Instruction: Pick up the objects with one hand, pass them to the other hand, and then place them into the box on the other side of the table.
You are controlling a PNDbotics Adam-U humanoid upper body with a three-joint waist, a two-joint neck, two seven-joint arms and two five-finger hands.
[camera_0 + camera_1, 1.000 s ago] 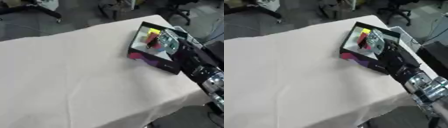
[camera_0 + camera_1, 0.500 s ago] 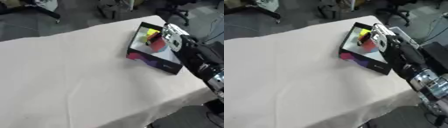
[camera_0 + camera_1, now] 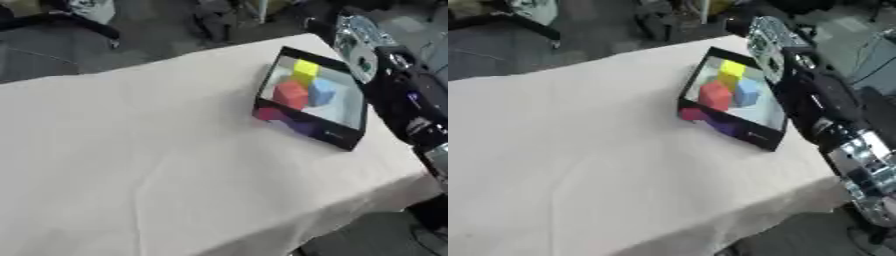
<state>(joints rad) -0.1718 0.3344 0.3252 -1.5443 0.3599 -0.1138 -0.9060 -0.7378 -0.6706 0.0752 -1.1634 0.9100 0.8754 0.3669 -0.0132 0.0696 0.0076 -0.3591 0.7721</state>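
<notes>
The box [image 3: 308, 108] sits near the far right corner of the surface [image 3: 131, 150], which has a pale cloth over it. The box is black on the outside and light on the inside. It lies slanted, with its long side running from the far edge toward the right edge of the surface.

Three blocks are in the box, close together near its far end. The yellow block [image 3: 305, 69] is farthest back. The red block [image 3: 291, 93] is just in front of it. The blue block [image 3: 322, 91] is right beside the red one, on the side of the right arm.

The right hand [image 3: 768, 37] is up above the far right edge of the box, just beside it. The blocks lie to the left of this hand and a little nearer to the robot. The hand looks silver and blurry, so it is not possible to tell if its fingers are apart or together. Nothing can be seen in it.

The right arm [image 3: 824, 110] runs along the right side of the box. It is the only arm close to the box. The left hand does not show at all.

No other blocks show on the cloth. So it looks like the putting-in part is done for these three.
</notes>
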